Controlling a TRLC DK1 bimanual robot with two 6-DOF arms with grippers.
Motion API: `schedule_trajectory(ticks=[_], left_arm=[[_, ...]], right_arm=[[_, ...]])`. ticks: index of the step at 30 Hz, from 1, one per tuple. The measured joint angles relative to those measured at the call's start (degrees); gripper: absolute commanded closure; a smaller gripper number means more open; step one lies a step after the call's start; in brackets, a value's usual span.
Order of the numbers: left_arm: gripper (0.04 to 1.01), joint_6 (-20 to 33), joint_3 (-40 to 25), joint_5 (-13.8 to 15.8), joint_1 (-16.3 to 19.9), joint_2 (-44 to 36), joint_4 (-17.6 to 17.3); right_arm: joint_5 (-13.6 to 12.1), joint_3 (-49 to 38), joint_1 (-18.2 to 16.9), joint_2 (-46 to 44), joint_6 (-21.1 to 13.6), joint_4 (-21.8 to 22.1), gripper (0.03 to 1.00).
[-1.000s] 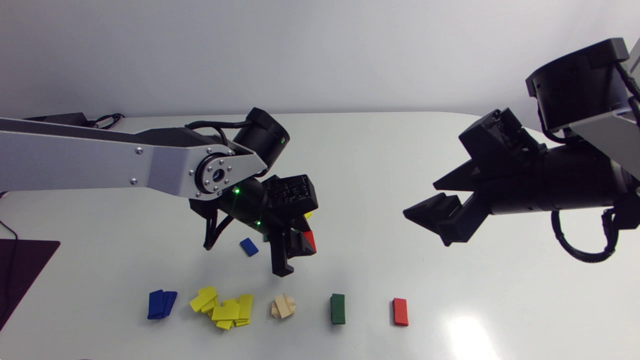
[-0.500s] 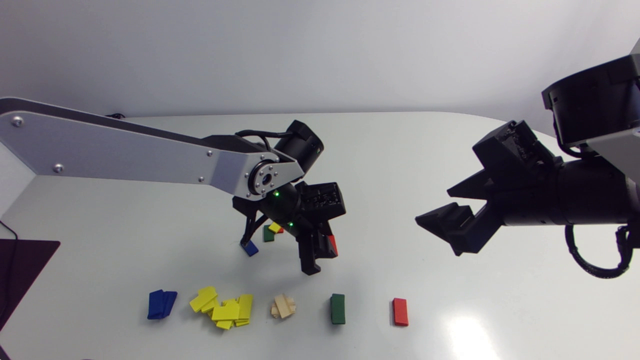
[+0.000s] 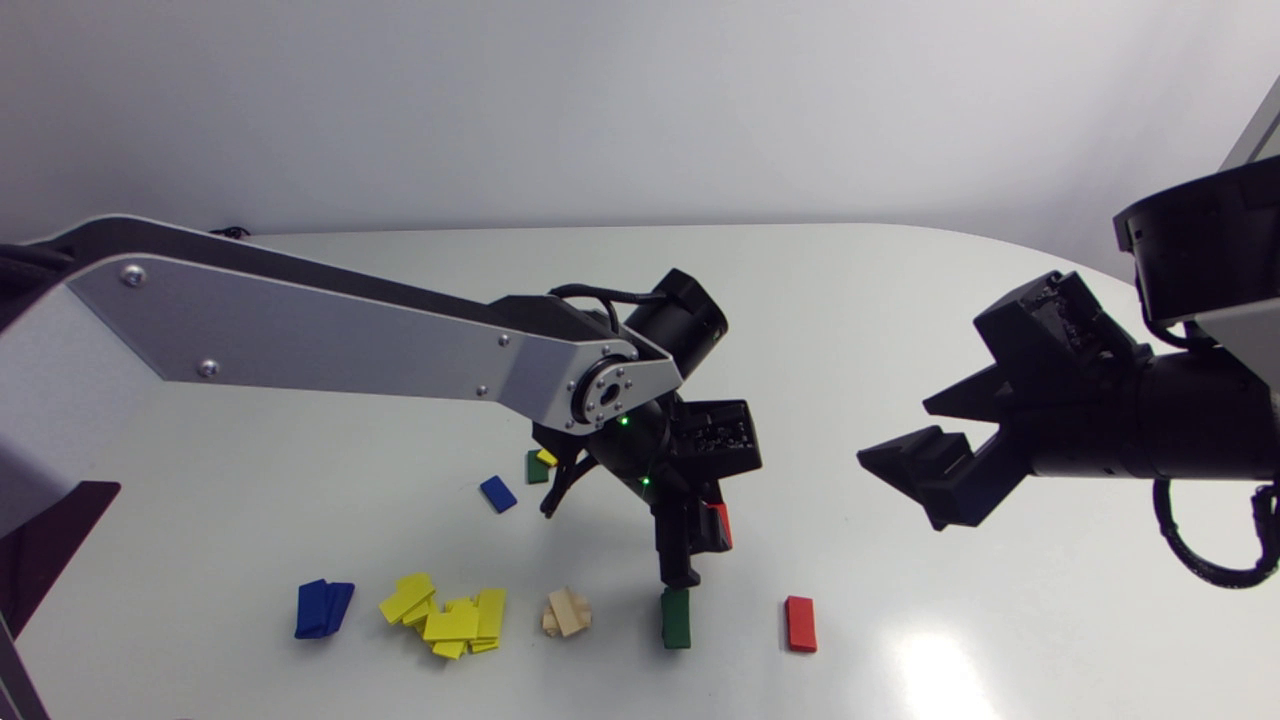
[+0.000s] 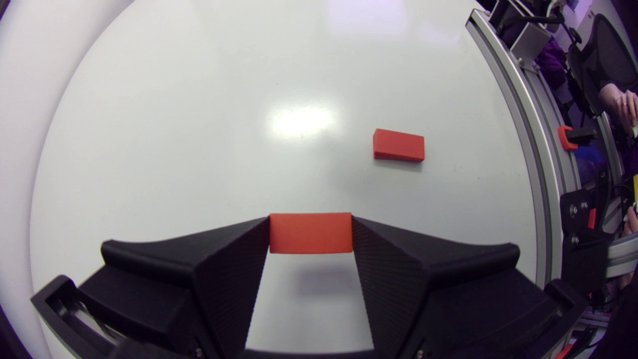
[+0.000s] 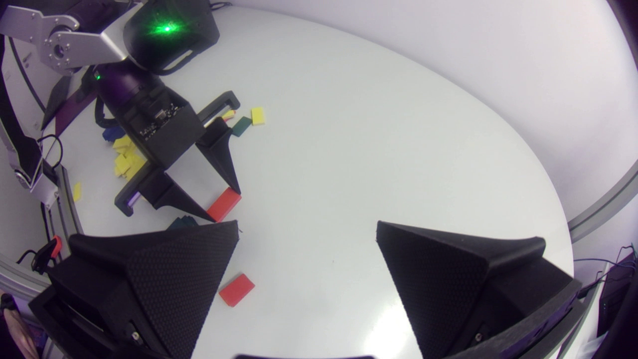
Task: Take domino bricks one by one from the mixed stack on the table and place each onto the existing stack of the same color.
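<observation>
White table [image 3: 850,300] carried everything. Left arm [image 3: 350,340] came in from 9 o'clock and reached past the middle. Right arm [image 3: 1150,440] came in from 3 o'clock and hung above the table, well apart from the bricks.

Left gripper [image 4: 310,222] pointed down, its fingers pinching a red brick [image 4: 310,239] by its two short ends. The brick was off the surface, with its shadow showing under it. Right gripper [image 5: 306,227] had its fingers spread wide with nothing between them.

A row of piles ran along the 6 o'clock edge:
- yellow pile [image 3: 450,620], loose and messy
- blue stack [image 3: 322,608] at its 9 o'clock
- wood stack [image 3: 567,612] at its 3 o'clock
- green stack [image 3: 676,622], then the red stack [image 3: 800,624], further toward 3 o'clock

In the head view the held red brick sat just at 12 o'clock of the green stack and near 10 o'clock of the red stack.

What remained of the mixed stack [image 3: 538,465], green and yellow bricks, lay at 9 o'clock of the left gripper. A lone blue brick [image 3: 497,493] lay at its 8 o'clock.
</observation>
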Motion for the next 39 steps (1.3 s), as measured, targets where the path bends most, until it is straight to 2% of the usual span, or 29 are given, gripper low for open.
schedule_trajectory(ticks=[8,15,25,39], left_arm=[[0.561,-1.44,1.18,0.0,-2.78,2.32,0.02],[0.556,-2.99,1.25,0.0,-3.58,3.1,-0.07],[0.557,-4.74,1.29,-0.09,-7.91,3.1,-0.46],[0.559,-7.48,6.19,-2.89,-11.23,4.2,-0.94]], right_arm=[[0.0,-2.01,-1.16,-2.38,-0.5,-0.26,0.066],[-0.02,-2.58,-2.49,-3.91,-1.18,-0.76,0.066],[-0.04,-2.78,-2.69,-4.22,-1.99,-1.55,0.066],[-0.31,-2.97,-4.44,-4.96,-2.16,-1.55,0.066]])
